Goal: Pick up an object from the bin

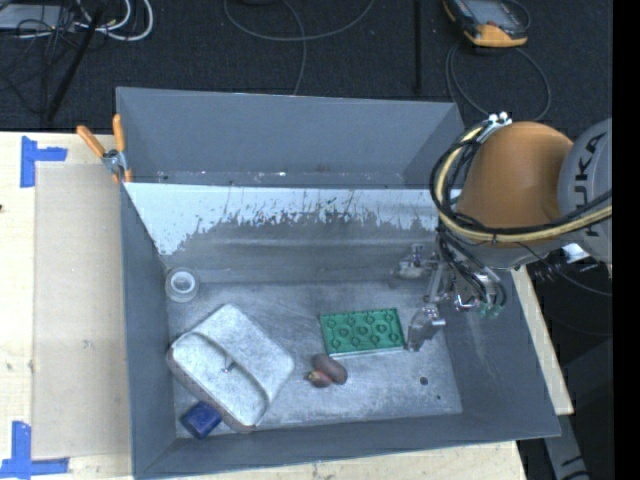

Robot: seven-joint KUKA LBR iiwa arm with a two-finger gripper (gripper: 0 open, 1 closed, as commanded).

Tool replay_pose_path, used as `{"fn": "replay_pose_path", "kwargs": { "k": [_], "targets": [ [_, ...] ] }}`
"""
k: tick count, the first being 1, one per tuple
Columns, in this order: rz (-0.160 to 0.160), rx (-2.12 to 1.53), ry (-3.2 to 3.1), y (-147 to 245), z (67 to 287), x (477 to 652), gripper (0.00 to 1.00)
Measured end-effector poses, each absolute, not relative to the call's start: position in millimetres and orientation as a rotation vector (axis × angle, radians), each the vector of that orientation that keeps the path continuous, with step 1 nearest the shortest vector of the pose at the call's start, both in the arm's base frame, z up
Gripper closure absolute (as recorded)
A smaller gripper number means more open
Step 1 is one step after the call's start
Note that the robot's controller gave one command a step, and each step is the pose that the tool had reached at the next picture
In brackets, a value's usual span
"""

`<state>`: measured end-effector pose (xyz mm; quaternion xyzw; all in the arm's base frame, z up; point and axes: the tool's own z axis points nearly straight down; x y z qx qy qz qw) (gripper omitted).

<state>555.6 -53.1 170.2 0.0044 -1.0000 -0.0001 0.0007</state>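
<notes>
Grey metal makes the floor and the sloped walls of the bin (pixel 300 148), and only few things lie on it, mostly well apart, so almost each one is free to be taken alone. Nearest, in the near left corner, a small blue piece (pixel 201 420) lies just beside a silver tin (pixel 225 363) with rounded corners, which rests flat on the floor. Near the middle of the near edge lies a small brown lump (pixel 326 372), and just behind it a green plate (pixel 362 332) with studs lies flat. Of all the things this plate is the closest to the jaws: they hang low at its right short edge, just beside it or touching it, I cannot say which. Whether the jaws are open or closed I also cannot tell. I judge the plate to be the likely thing to pick, but it is not lifted yet. Farther, by the left wall, a small clear ring (pixel 182 285) stands alone. The arm stands over the right rim and points steeply down, its orange cover (pixel 510 173) high above the floor, with cables (pixel 448 193) looped around it.
</notes>
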Motion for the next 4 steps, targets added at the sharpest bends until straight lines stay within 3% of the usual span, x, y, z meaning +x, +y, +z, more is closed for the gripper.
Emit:
{"fn": "replay_pose_path", "kwargs": {
  "k": [1, 2, 3, 4],
  "targets": [
    [0.001, 0.355, -3.131, -13, 72, 564.9, 0.00],
    [0.002, 0.352, -3.125, -14, 74, 564.0, 1.00],
    [0.000, 0.645, -3.077, -5, 107, 575.9, 1.00],
    [0.004, 0.983, -2.993, -21, 262, 590.5, 1.00]
  ]
}}
